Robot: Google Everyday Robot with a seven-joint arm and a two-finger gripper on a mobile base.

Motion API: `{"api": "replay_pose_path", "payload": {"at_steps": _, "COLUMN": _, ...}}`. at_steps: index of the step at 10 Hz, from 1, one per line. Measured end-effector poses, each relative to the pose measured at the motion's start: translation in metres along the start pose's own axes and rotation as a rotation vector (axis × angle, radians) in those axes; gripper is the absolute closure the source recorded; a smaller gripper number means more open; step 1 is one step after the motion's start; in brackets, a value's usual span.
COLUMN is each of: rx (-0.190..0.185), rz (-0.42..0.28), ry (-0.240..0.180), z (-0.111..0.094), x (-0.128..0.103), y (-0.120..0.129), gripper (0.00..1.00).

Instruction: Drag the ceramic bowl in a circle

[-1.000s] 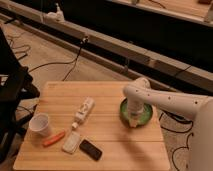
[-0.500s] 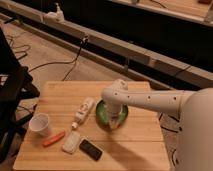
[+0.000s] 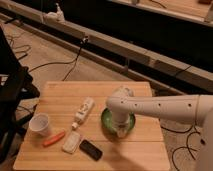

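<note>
The gripper (image 3: 122, 129) is down inside the ceramic bowl (image 3: 107, 121), right of centre on the wooden table (image 3: 60, 95). The arm hides its tips. The bowl sits just right of the white bottle (image 3: 83, 110).

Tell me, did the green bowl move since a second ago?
Yes. The ceramic bowl, with the pincer in it, slid left across the table, toward the white bottle.

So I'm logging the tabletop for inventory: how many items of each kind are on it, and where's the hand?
Bowl: 1
Cup: 1
Bottle: 1
Orange stick: 1
Pale packet: 1
Dark phone-like slab: 1
Total: 6
The hand is down in the bowl.
</note>
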Motion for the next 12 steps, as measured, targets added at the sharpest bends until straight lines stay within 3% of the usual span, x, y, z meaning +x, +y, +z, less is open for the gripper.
{"api": "replay_pose_path", "payload": {"at_steps": 2, "rx": 0.028, "rz": 0.055, "ry": 0.030, "z": -0.011, "x": 0.023, "y": -0.014, "gripper": 1.00}}
{"api": "replay_pose_path", "payload": {"at_steps": 3, "rx": 0.058, "rz": 0.066, "ry": 0.043, "z": -0.017, "x": 0.027, "y": -0.034, "gripper": 1.00}}
{"api": "replay_pose_path", "payload": {"at_steps": 5, "rx": 0.096, "rz": 0.040, "ry": 0.041, "z": -0.025, "x": 0.013, "y": -0.069, "gripper": 1.00}}
{"api": "replay_pose_path", "payload": {"at_steps": 7, "rx": 0.115, "rz": -0.013, "ry": 0.018, "z": -0.027, "x": -0.016, "y": -0.091, "gripper": 1.00}}
{"api": "replay_pose_path", "payload": {"at_steps": 10, "rx": 0.109, "rz": -0.084, "ry": -0.039, "z": -0.025, "x": -0.055, "y": -0.089, "gripper": 1.00}}
{"api": "replay_pose_path", "payload": {"at_steps": 12, "rx": 0.083, "rz": -0.100, "ry": -0.091, "z": -0.026, "x": -0.070, "y": -0.065, "gripper": 1.00}}
